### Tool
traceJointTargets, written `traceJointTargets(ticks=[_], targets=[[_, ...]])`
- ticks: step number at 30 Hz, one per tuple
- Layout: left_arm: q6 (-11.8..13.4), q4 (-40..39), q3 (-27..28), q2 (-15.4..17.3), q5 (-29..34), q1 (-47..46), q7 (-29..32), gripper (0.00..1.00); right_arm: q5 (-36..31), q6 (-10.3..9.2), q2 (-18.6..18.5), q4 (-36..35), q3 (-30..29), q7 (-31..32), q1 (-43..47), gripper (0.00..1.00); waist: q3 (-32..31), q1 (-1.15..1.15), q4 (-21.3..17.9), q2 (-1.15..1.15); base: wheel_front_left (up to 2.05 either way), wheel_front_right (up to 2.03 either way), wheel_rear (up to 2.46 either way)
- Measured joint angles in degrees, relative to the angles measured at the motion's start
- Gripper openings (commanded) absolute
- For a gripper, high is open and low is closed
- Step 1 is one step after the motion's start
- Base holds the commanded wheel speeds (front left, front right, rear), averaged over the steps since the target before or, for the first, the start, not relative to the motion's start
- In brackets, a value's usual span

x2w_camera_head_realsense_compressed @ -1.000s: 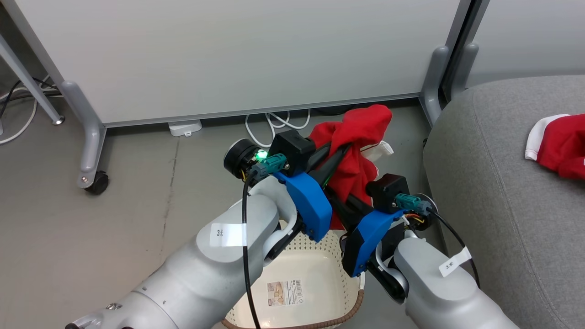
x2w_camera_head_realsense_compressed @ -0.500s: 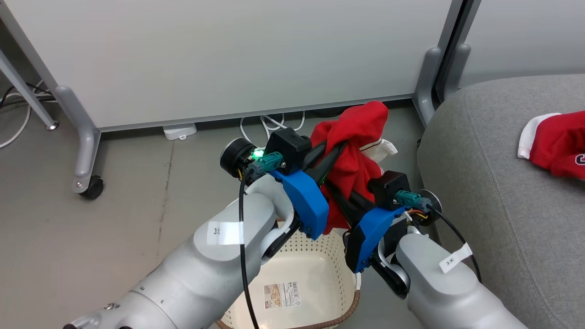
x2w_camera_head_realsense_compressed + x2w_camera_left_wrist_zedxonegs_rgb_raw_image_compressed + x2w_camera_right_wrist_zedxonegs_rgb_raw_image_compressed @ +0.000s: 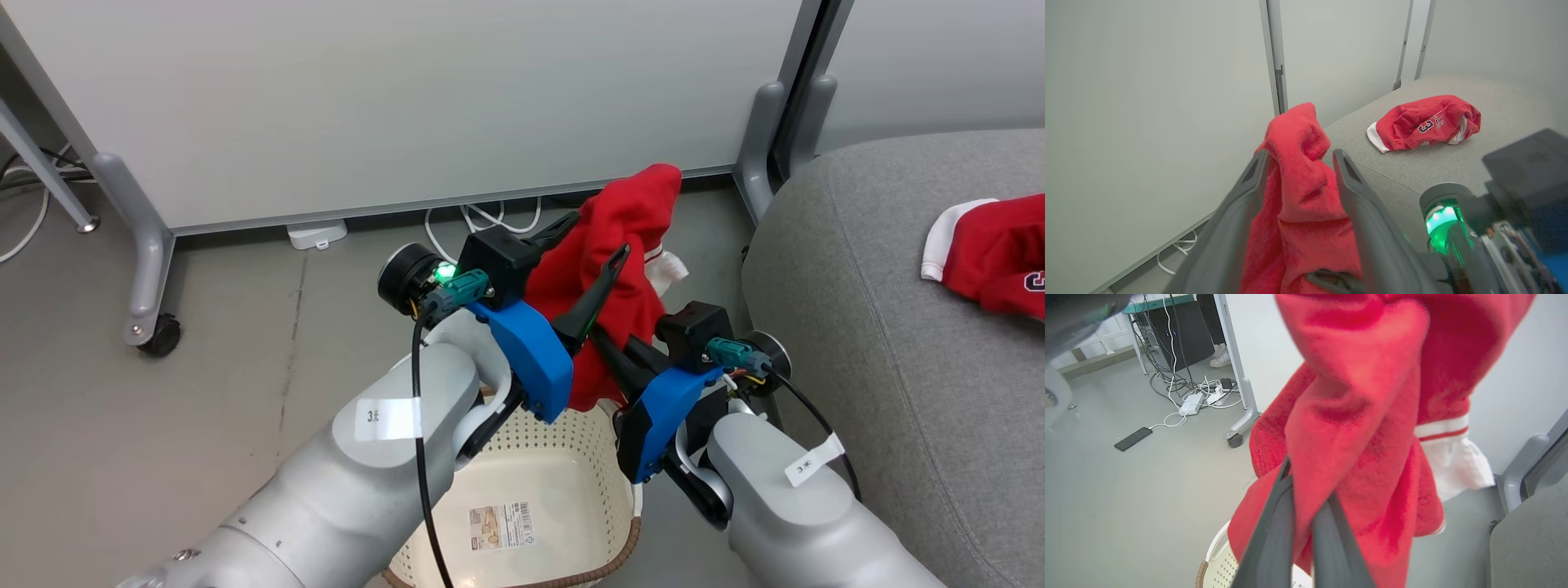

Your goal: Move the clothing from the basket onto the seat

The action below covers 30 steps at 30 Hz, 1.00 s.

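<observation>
head: high, looking down | wrists: close-up | shared: red garment (image 3: 637, 220) (image 3: 1302, 192) (image 3: 1363, 416)

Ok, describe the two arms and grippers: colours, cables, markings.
The left gripper and right gripper have two long dark fingers, a blue cover and a black block behind. The forearms are pale grey, each with a white tag and a black cable into a teal plug. A green light glows at the left wrist.
</observation>
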Motion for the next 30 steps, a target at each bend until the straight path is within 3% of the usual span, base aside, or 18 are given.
traceJointTargets(ticks=[9, 19, 30], targets=[[0.7, -7.0, 7.5, 3.8, 5.9, 6.2, 0.0, 1.00, -2.3, 0.00, 0.0, -1.3, -2.1, 0.0, 0.1, 0.00, 0.1, 0.00, -0.1, 0.00, 0.00, 0.00, 0.00], [1.8, -19.4, 20.3, 8.9, 15.4, 22.5, 0.0, 1.00, -4.4, 0.00, 0.0, -3.8, -4.8, 0.0, 1.5, 0.00, 0.4, 0.00, -0.4, 0.00, 0.00, 0.00, 0.00], [1.8, -25.6, 33.5, 9.4, 22.6, 37.2, 0.0, 1.00, -5.9, 0.00, 0.0, -5.3, -7.0, 0.0, 3.4, 0.00, 0.4, 0.00, -0.9, 0.00, 0.00, 0.00, 0.00]])
